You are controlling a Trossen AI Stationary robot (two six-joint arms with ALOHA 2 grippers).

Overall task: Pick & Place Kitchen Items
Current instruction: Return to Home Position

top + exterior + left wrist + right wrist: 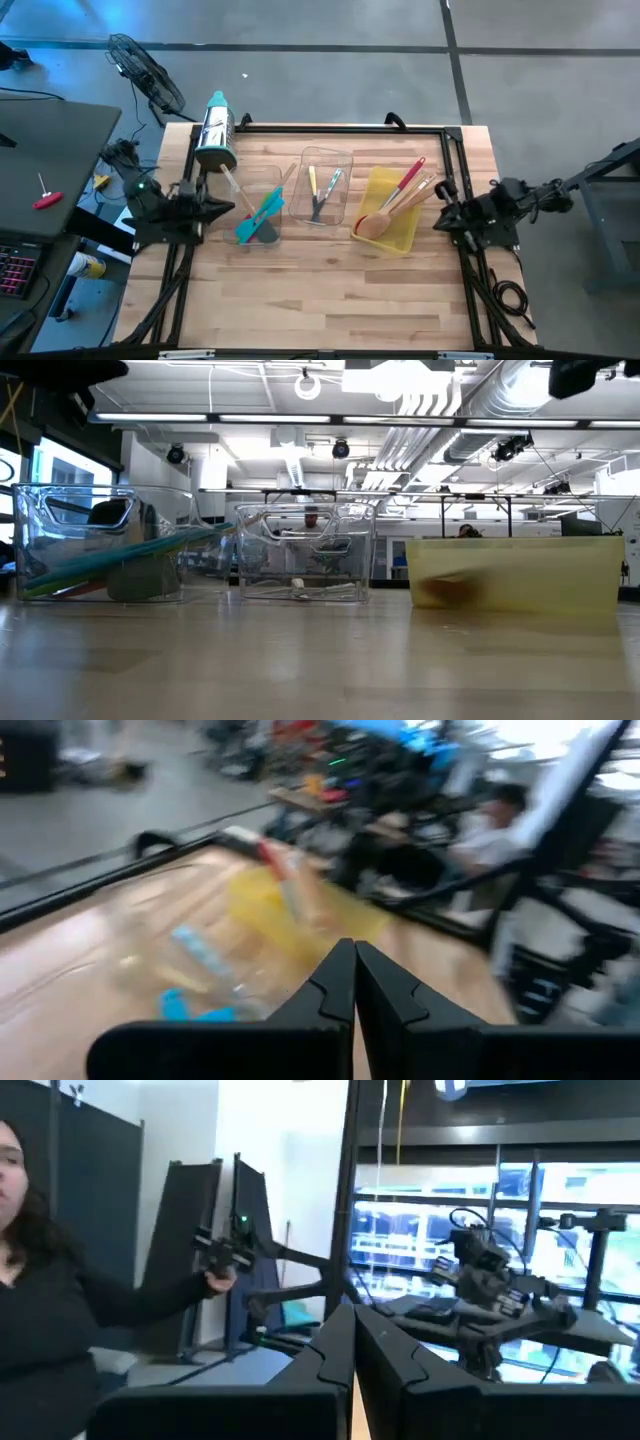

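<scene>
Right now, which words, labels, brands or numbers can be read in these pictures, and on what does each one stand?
No text can be read in any view.
Steel cylinder: any label is too small to read.
Keyboard: the keys are too small to read.

A wooden table [330,300] holds 3 bins in a row (clear left bin [262,176], clear middle bin [327,155], yellow bin [400,240]), with a teal-capped steel cylinder [215,130] just beside the left bin, a black fan [145,70] on the floor beyond, and a dark-sleeved person [40,1320] in the room.
</scene>
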